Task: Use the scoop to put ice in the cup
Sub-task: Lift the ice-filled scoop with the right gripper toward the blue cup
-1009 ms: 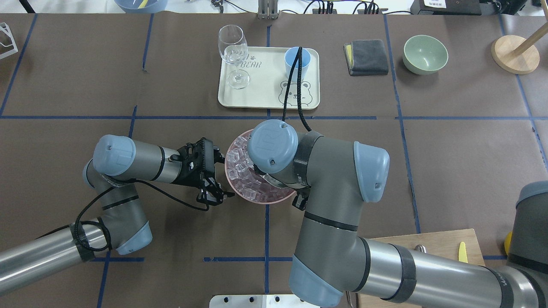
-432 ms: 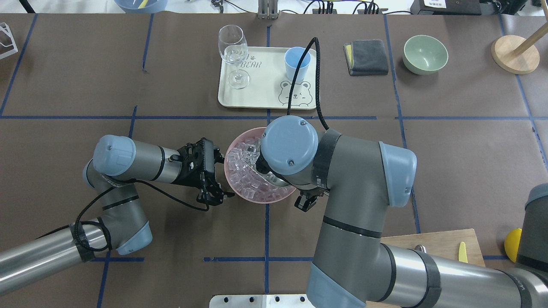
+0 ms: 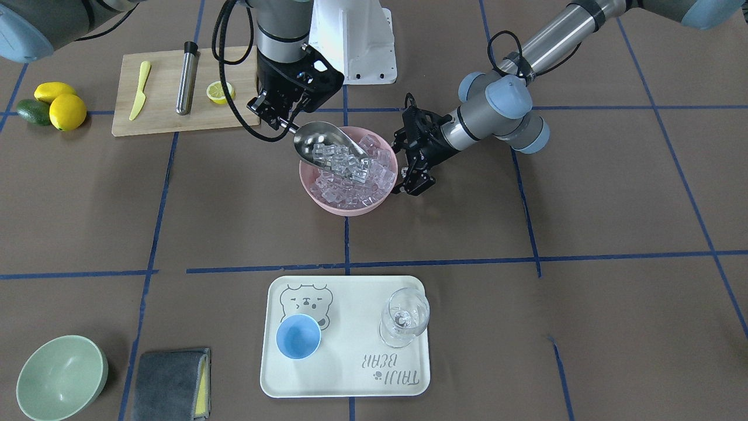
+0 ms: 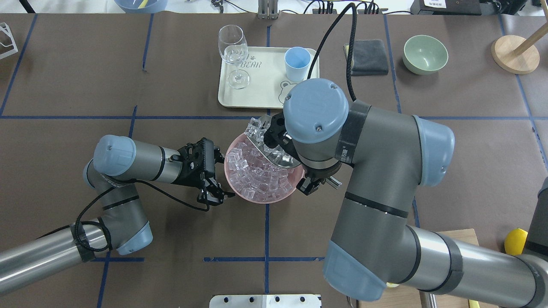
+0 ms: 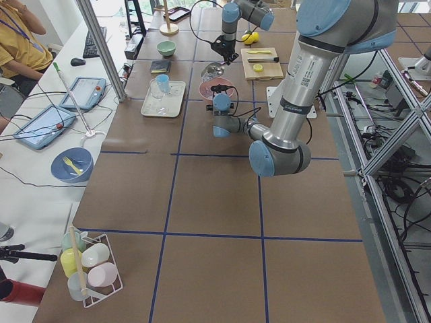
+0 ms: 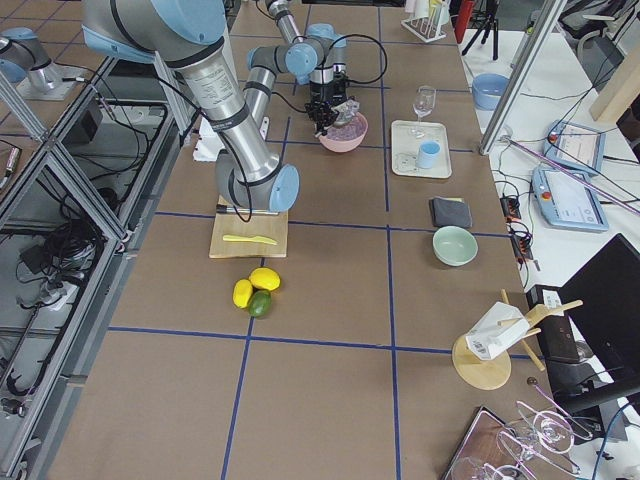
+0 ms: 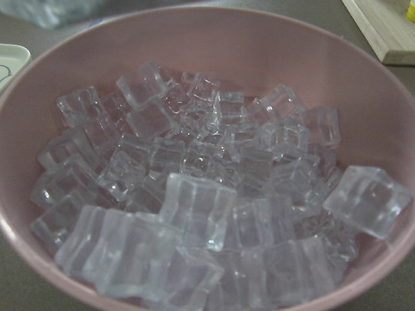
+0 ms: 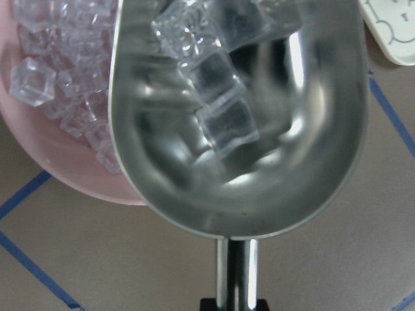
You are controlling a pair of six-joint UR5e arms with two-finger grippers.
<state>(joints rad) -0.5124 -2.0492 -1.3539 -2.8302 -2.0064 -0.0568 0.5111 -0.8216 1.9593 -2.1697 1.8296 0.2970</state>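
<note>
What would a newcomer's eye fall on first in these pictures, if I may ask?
The shiny scoop, heaped with ice, held by the right gripper just over the pink bowl of cubes at mid-table. Next, the left gripper at that bowl's rim, and the empty blue cup on the cream tray.

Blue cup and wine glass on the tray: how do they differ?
The blue cup is opaque, short and stemless; the wine glass is clear, taller and stands on a stem. The cup sits by the bear drawing, the glass by the lettering. Both stand upright on the cream tray.
</note>
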